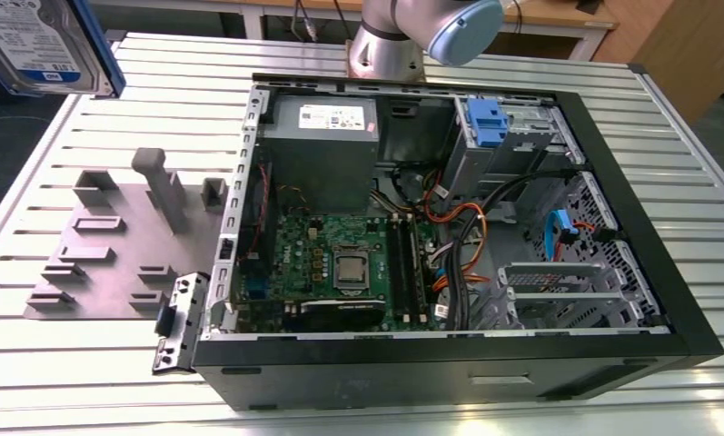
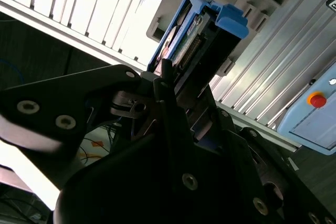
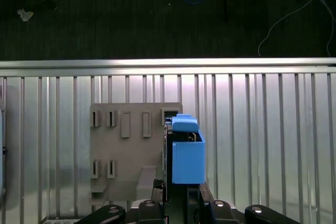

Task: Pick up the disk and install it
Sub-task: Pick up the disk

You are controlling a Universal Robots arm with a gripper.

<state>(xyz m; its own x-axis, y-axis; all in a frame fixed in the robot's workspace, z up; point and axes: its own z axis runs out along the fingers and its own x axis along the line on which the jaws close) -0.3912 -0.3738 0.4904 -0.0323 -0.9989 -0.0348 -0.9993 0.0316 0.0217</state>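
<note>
Holding the disk (image 1: pixel 41 45) clear of the tabletop (image 1: pixel 83 381): we see the end effector (image 3: pixel 176 188) closed on it, dark fingers (image 2: pixel 165 74) against its flat sides at the end nearest the wrist, jaws only as far apart as the drive is thick. In both wrist views the disk's blue plastic frame (image 3: pixel 188 153) sticks out past the fingers, and the second wrist view shows the connector edge. The exterior view puts the disk high at its far left, label facing the camera, well apart from the open computer case (image 1: pixel 459 368). Past the disk in the first wrist view we see the grey slotted fixture (image 3: pixel 126 145) lying on the slatted tabletop. The case lies on its side, to the exterior view's right of the fixture, motherboard (image 1: pixel 337 263) exposed, grey power supply (image 1: pixel 322 145) at the far end, blue latch piece (image 1: pixel 485 123) in the drive cage near it. Arm base (image 1: pixel 392 45) stands just behind the case.
</note>
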